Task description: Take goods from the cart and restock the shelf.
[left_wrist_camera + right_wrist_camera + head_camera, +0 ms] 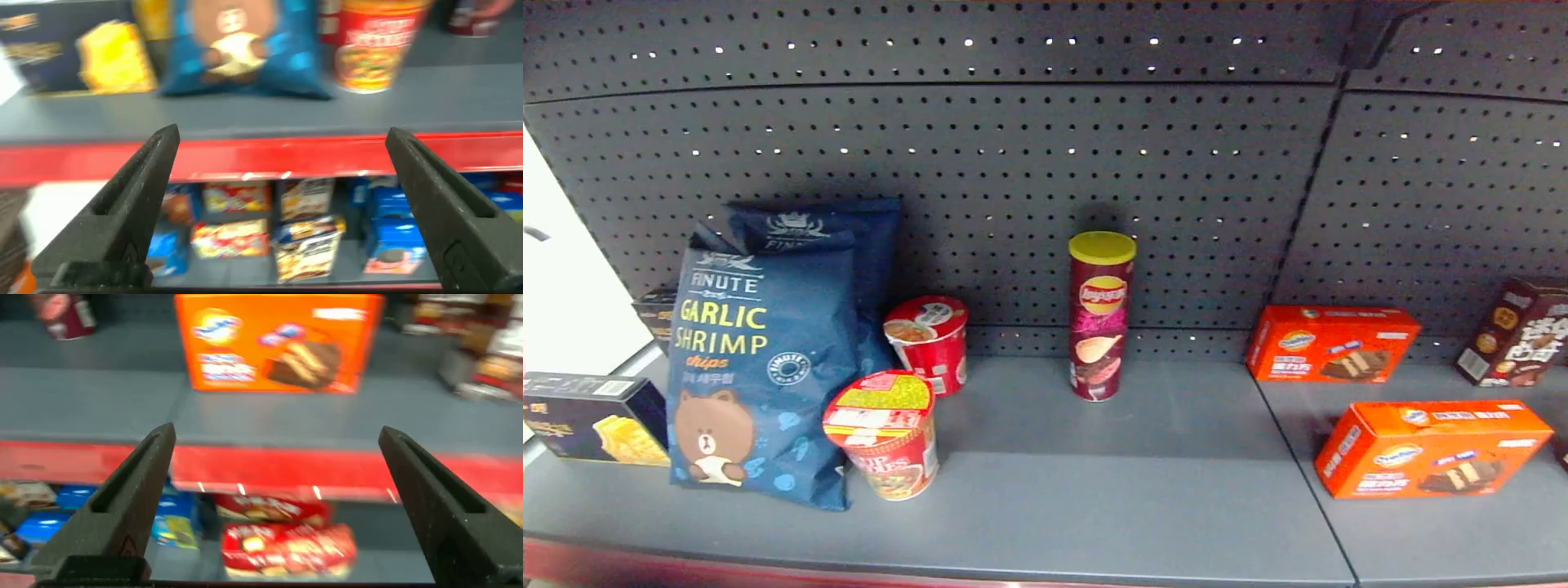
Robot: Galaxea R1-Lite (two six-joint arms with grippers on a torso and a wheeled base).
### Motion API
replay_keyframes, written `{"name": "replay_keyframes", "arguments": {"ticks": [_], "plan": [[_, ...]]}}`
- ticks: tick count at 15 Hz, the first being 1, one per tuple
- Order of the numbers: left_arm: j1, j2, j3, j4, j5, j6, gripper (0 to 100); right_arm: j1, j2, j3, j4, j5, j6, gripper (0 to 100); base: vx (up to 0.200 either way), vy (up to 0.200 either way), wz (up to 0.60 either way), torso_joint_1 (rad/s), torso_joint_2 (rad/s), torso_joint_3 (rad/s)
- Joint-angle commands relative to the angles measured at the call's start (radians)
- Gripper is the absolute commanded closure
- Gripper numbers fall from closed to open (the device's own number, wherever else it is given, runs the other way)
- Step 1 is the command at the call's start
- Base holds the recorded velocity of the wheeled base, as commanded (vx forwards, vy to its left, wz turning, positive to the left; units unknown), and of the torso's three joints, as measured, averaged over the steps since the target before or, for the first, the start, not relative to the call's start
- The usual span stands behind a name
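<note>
Head view: chip canister (1102, 314) stands upright on shelf (1135, 482).

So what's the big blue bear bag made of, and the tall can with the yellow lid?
The blue bag looks like thin plastic film: it creases and shines softly. The can seems printed cardboard, glossy, and its yellow lid probably plastic.

Shop, grey pegboard shelf (1160, 474), packaged snacks (760, 367), red shelf edge (270, 155)

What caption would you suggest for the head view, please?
Partly stocked shelf: chip bags, cup noodles, a chip can and orange boxes.
</note>
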Motion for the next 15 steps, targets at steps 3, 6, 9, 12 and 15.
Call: {"name": "replay_keyframes", "arguments": {"ticks": [3, 6, 9, 12, 15], "plan": [[0.000, 0.001, 0.000, 0.000, -0.001, -0.002, 0, 0.000, 0.000, 0.000, 0.000, 0.000, 0.000, 0, 0.000, 0.000, 0.60, 0.007, 0.00, -0.005], [0.000, 0.001, -0.001, 0.002, -0.004, 0.000, 0, 0.000, 0.000, 0.000, 0.000, 0.000, 0.000, 0, 0.000, 0.000, 0.60, -0.001, 0.00, 0.001], [0.000, 0.001, -0.001, 0.002, -0.002, 0.000, 0, 0.000, 0.000, 0.000, 0.000, 0.000, 0.000, 0, 0.000, 0.000, 0.60, 0.002, 0.00, 0.007], [0.000, 0.001, -0.001, 0.002, -0.002, -0.002, 0, 0.000, 0.000, 0.000, 0.000, 0.000, 0.000, 0, 0.000, 0.000, 0.60, 0.001, 0.00, 0.005], [0.000, 0.001, 0.000, -0.001, 0.001, 0.000, 0, 0.000, 0.000, 0.000, 0.000, 0.000, 0.001, 0, 0.000, 0.000, 0.40, 0.002, 0.00, 0.003]]}}
